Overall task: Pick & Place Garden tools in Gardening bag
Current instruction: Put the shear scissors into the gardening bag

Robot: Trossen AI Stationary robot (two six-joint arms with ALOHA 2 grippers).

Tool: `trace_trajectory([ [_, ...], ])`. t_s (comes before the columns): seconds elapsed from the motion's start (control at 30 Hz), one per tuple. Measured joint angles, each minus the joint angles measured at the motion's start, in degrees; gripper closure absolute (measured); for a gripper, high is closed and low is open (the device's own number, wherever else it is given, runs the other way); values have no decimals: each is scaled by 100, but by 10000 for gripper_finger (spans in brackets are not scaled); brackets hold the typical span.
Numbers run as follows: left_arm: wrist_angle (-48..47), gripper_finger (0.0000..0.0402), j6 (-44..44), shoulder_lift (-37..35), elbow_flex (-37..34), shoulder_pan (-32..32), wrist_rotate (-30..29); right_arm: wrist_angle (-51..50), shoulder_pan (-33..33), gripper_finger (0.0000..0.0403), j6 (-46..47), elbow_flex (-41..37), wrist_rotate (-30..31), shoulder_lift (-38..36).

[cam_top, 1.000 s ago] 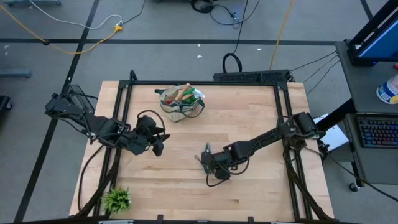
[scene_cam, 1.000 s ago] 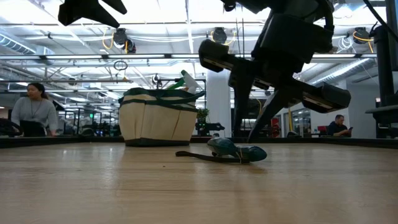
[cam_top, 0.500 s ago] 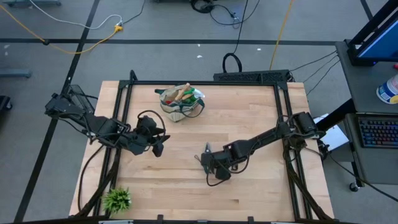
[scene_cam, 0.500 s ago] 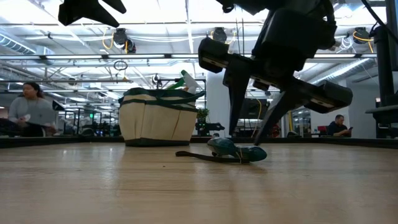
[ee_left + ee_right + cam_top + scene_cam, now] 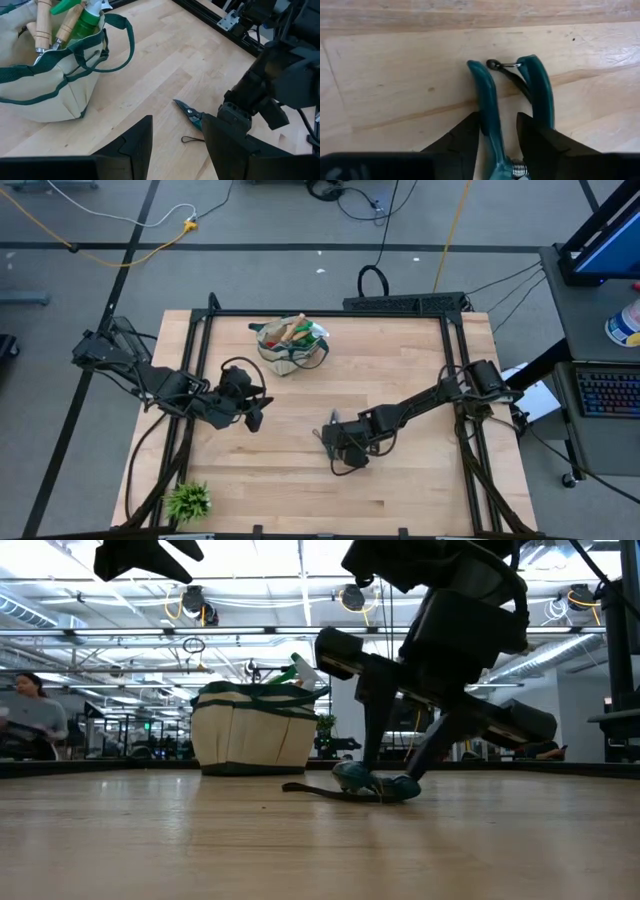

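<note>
The pruning shears [image 5: 489,100], dark-bladed with teal handles and a dark cord loop, lie flat on the wooden table near its middle [image 5: 330,430]. My right gripper [image 5: 499,145] is open and down at the shears [image 5: 375,785], with one teal handle in the gap between its fingers. The beige gardening bag [image 5: 290,345] with green trim stands at the far side, holding wooden-handled tools and a green spray bottle [image 5: 87,20]. My left gripper [image 5: 175,150] is open and empty, held above the table left of centre [image 5: 250,412]. My right gripper comes at the shears from above, fingers pointing down, across one teal handle [image 5: 487,120] near the pivot spring. The other handle [image 5: 540,95] runs outside one finger [image 5: 545,145]. I cannot tell whether the fingers touch the handle. The shears lie flat on the table.
A small leafy green plant [image 5: 188,500] stands at the table's near left corner. Black frame rails [image 5: 330,312] run along the table's edges. Bare wood lies between the shears and the bag. A person [image 5: 25,720] shows in the room beyond the table.
My right gripper has gone down onto the shears, its fingers now reaching table level on either side of a handle. The shears have stayed where they were. The person in the room beyond has walked off toward the low view's left.
</note>
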Motion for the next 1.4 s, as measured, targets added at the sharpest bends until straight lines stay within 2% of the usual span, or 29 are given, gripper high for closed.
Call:
trace_trajectory([
  [0.33, 0, 227, -20, 0, 0, 4, -4, -6, -43, 370, 151, -7, 8, 20],
  [0.63, 114, 227, -24, 0, 0, 4, -6, -36, -83, 370, 367, -12, 48, -13],
  [0.97, 119, 227, 102, 0, 0, 4, -13, -27, -417, 370, 1496, -29, 26, -558],
  [1.23, 120, 227, 687, -1, 0, 5, -158, -4, -903, 370, 3045, -25, -941, -1309],
  [1.4, 338, 227, 1038, 0, 0, 57, -162, 439, -1358, 370, 4300, -22, -2268, -1642],
])
